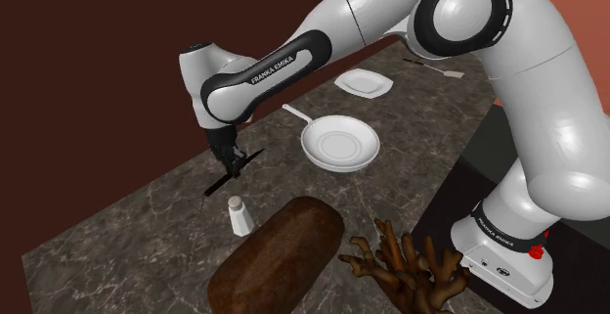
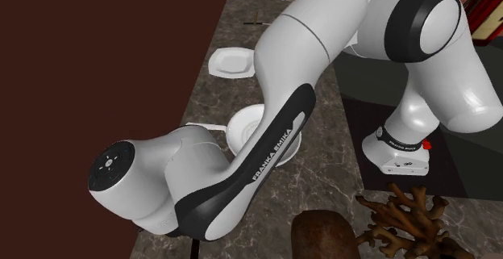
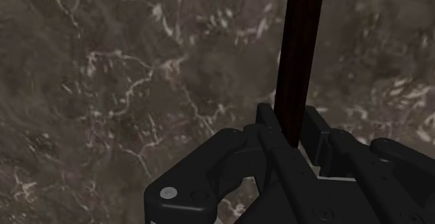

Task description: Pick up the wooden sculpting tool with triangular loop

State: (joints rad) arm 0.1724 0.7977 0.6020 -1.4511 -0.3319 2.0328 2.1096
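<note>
We judge the grasp made and the lift the step in hand. The two black fingers are pinching the slim, dark brown sculpting tool by its handle. In the wrist view the straight shaft runs out from between them over the dark veined marble counter. We cannot make out the triangular loop at either end.

In the shoulder view the tool lies slanted across the fingers, one end low toward the counter and the other tilted up. It sits near the counter's far edge by the dark red wall. We cannot tell for certain whether the low tip is clear of the stone.

A small white shaker stands just beside that low end. A round white frying pan sits near on the shoulder view's right, and a rough brown loaf lies nearer the camera.

The next move, as we read it, calls for a straight rise with the pinch kept firm. The hold looks off-centre on a long thin handle, so the tool could pivot or slip. The lift should also stay clear of the shaker.
</note>
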